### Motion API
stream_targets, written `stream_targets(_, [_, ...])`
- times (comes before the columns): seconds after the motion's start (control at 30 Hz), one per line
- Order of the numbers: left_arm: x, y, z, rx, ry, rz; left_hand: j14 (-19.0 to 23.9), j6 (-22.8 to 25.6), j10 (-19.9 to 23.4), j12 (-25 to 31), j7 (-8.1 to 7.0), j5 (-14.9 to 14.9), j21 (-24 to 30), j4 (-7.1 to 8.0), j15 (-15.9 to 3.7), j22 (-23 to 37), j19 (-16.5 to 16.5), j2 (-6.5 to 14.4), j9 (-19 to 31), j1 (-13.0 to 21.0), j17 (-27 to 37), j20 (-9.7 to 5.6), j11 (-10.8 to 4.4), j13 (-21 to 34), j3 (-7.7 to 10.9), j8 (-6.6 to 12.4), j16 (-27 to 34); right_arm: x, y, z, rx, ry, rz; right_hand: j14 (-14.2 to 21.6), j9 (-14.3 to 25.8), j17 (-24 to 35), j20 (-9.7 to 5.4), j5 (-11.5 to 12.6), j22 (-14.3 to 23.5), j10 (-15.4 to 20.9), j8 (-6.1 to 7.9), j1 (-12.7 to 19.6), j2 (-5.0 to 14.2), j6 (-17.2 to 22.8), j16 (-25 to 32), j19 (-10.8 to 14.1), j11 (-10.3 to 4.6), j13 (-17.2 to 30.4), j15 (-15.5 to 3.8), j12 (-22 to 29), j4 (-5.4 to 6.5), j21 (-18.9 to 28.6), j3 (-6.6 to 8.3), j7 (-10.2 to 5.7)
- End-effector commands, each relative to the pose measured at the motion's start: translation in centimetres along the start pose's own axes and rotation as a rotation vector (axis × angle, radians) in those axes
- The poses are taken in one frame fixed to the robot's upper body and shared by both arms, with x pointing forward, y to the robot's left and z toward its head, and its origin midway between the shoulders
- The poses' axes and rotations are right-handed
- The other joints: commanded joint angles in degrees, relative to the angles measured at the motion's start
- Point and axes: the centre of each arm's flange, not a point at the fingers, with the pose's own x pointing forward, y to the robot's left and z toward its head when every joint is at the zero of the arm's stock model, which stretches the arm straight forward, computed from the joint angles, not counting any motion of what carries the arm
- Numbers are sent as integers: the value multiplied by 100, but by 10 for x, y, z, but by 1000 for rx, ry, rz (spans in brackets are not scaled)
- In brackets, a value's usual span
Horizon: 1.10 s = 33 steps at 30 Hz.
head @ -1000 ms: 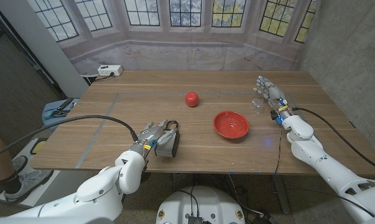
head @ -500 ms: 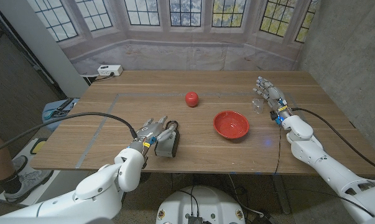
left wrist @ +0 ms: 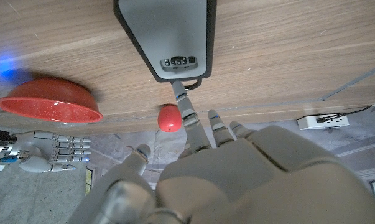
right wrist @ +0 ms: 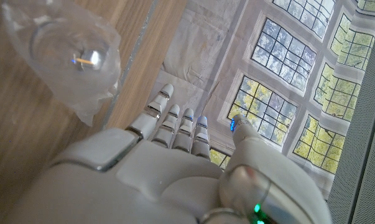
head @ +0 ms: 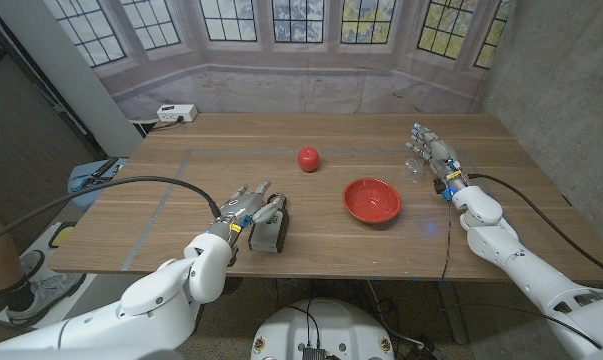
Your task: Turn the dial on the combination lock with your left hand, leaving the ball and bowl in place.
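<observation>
Grey, the lock (head: pixel 267 234) lies near the table's (head: pixel 181 190) front edge, your left hand (head: pixel 243 209) over its dial end, the fingers hovering above the lock (left wrist: pixel 179 61), gripping nothing. Red ball (head: pixel 308 158) and bowl (head: pixel 371 200) sit beyond. Your right hand (head: pixel 433 153) stands open, fingers apart, beside a clear wrapper (head: pixel 414 169).

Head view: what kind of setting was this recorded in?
Probably a lab or test room dressed as a home: the wooden table stands before a printed backdrop of windows, beside a bare concrete wall, with a power strip at the table's far corner.
</observation>
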Motion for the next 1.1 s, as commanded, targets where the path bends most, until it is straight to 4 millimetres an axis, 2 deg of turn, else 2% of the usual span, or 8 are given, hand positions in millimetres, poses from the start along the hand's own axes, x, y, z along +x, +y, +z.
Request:
stream_targets(0.03, [4, -1, -2, -6, -3, -15, 62, 25, -2, 7, -6, 27, -16, -40, -3, 15, 22, 24, 15, 33, 3, -11, -14, 21, 19, -14, 0, 2, 2, -1, 2, 4, 1, -8, 21, 29, -245, -23, 29, -3, 4, 0, -9, -21, 32, 23, 20, 19, -315, 25, 35, 24, 2, -27])
stream_targets(1.1, [12, -9, -15, -39, 34, -69, 58, -13, 43, 18, 22, 26, -23, -36, 15, 15, 22, 13, 16, 25, 5, 0, 8, 22, 13, -29, -6, 6, 3, -7, 9, 18, -10, -8, 21, 34, -241, -22, 30, -22, 5, -14, -5, -23, 36, 17, 17, 19, -299, 20, 50, 25, 3, -31])
